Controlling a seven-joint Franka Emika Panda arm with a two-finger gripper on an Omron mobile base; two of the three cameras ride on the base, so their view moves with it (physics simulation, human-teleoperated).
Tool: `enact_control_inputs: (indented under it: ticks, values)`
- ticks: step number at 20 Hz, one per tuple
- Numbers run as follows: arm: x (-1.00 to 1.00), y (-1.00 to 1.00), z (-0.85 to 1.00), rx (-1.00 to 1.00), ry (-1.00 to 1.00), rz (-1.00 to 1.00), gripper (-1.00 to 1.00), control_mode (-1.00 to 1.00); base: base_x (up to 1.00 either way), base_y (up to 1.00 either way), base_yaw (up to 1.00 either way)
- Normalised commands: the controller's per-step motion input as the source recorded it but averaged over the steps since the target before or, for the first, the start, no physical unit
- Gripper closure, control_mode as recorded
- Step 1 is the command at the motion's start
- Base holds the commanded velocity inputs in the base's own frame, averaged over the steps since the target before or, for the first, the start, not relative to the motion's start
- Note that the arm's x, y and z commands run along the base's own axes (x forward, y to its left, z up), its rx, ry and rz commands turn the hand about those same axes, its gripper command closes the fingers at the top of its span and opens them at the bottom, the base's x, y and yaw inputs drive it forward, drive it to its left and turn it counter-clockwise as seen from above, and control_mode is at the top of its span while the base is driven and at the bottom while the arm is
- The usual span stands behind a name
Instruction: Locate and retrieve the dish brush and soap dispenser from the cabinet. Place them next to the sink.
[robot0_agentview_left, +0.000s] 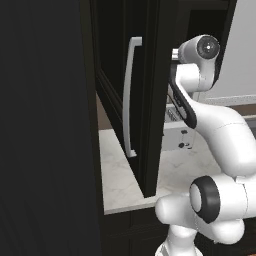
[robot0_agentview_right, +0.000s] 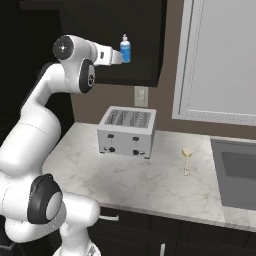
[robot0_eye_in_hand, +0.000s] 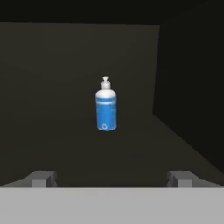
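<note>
Soap dispenser (robot0_eye_in_hand: 106, 110), frame centre: light, rigid, likely slick; grasp mid-body. Gripper (robot0_eye_in_hand: 111, 178) fingers spread, empty.

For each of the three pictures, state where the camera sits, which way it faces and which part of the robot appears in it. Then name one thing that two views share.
Left base view: behind the arm's left, facing the open cabinet door; the arm rises lower right.
Right base view: behind its right, over the toaster, dish brush and sink; arm lower left.
Hand view: on the hand, looking into the cabinet at the soap dispenser; open gripper fingertips at bottom.
Shared: right base and hand views both show the soap dispenser.
</note>
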Motion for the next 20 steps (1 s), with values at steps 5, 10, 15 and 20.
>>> enact_control_inputs:
  ticks: [5, 10, 15, 20]
  values:
    - [0.24, 0.0, 0.0, 0.0, 0.0, 0.03, -1.0, -1.0, 0.0, 0.0, 0.0]
    - [0.25, 0.0, -0.01, 0.0, 0.0, 0.03, -1.0, -1.0, 0.0, 0.0, 0.0]
    - [0.3, -0.06, -0.06, 0.0, 0.0, 0.02, -1.0, -1.0, 0.0, 0.0, 0.0]
    - [0.08, -0.14, -0.12, 0.0, 0.0, -0.01, -1.0, -1.0, 0.0, 0.0, 0.0]
